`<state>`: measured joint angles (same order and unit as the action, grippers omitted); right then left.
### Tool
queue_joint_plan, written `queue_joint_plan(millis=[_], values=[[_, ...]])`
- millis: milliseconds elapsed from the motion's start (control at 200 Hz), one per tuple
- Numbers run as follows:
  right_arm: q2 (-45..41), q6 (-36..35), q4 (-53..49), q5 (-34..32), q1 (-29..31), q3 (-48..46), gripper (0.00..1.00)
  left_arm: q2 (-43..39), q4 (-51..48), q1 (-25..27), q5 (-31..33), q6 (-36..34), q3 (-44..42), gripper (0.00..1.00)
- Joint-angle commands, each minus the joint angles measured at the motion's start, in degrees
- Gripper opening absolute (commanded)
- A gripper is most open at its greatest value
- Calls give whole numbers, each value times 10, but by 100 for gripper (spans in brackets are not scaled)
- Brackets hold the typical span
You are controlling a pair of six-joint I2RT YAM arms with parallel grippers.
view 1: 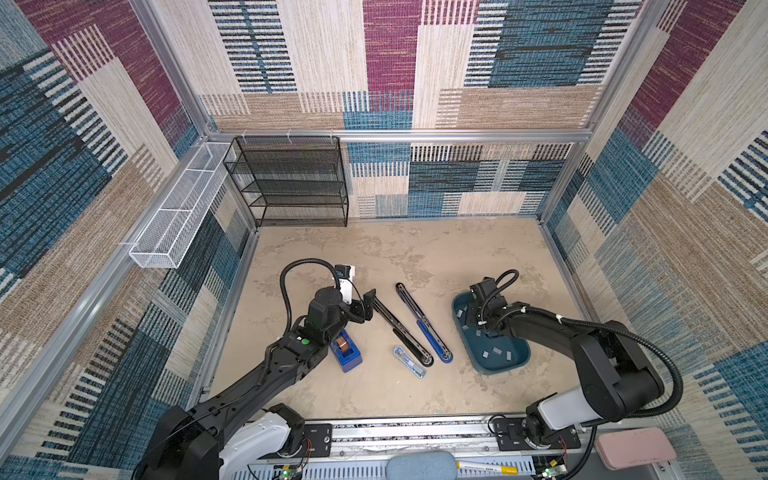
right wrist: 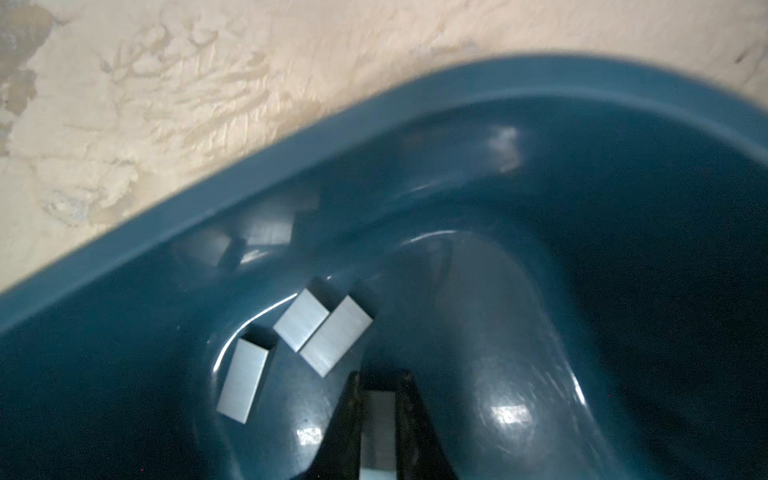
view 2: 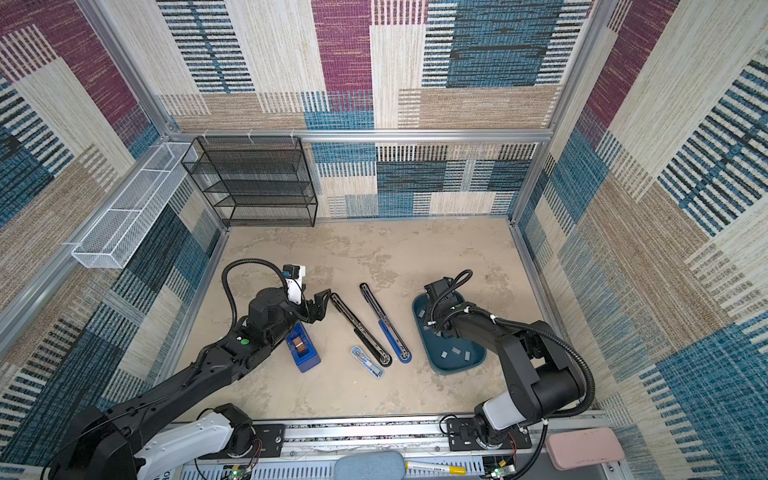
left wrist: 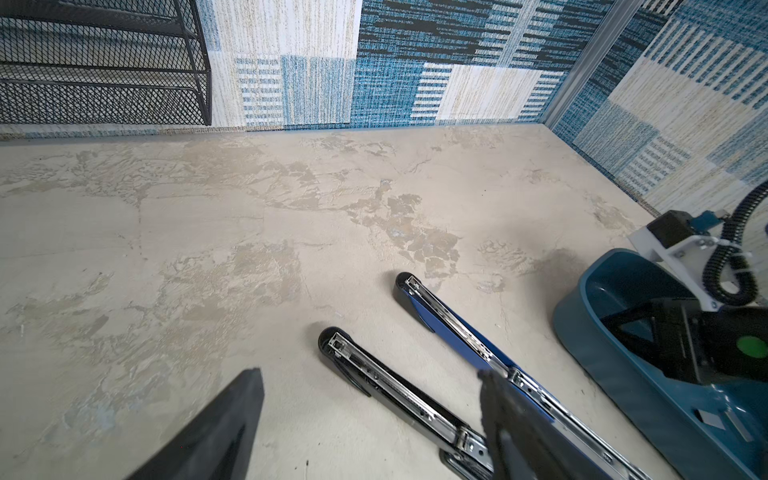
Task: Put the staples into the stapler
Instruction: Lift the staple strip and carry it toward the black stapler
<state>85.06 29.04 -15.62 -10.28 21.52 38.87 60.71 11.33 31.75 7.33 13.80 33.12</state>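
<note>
The right gripper (right wrist: 379, 382) is closing on one flat grey staple strip (right wrist: 377, 419), its length running along the jaws; the left gripper (left wrist: 370, 374) gapes empty.

Two long opened staplers: one black stapler (view 1: 401, 330), one blue stapler (view 1: 430, 334). One blue tape dispenser (view 1: 345, 353), one small light-blue oblong tool (view 1: 409, 362), one teal plastic tray (view 1: 503, 368), one black mesh rack (view 1: 291, 183), one white wire basket (view 1: 178, 208). Four light-grey metal staple strips (right wrist: 301, 325) show in the right wrist view; the tray's full count cannot be told.
</note>
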Motion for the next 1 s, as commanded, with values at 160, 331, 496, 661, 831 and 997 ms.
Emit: queue_joint_plan(millis=[160,331,496,661,831,997], values=[[-50,-8,-24,-3,0,-12,15,6,17,0,5,11,2,85],[-117,-24,-24,7,1,-24,14,10,18,0,4,11,3,85],[-194,-41,-12,22,4,-31,14,12,17,0,0,13,4,85],[-252,-47,-14,29,27,-18,12,11,18,0,-2,15,4,85],[-265,-54,5,14,120,-4,10,9,17,0,-1,16,4,85],[-234,-80,40,2,211,-7,5,9,16,0,1,13,4,85]])
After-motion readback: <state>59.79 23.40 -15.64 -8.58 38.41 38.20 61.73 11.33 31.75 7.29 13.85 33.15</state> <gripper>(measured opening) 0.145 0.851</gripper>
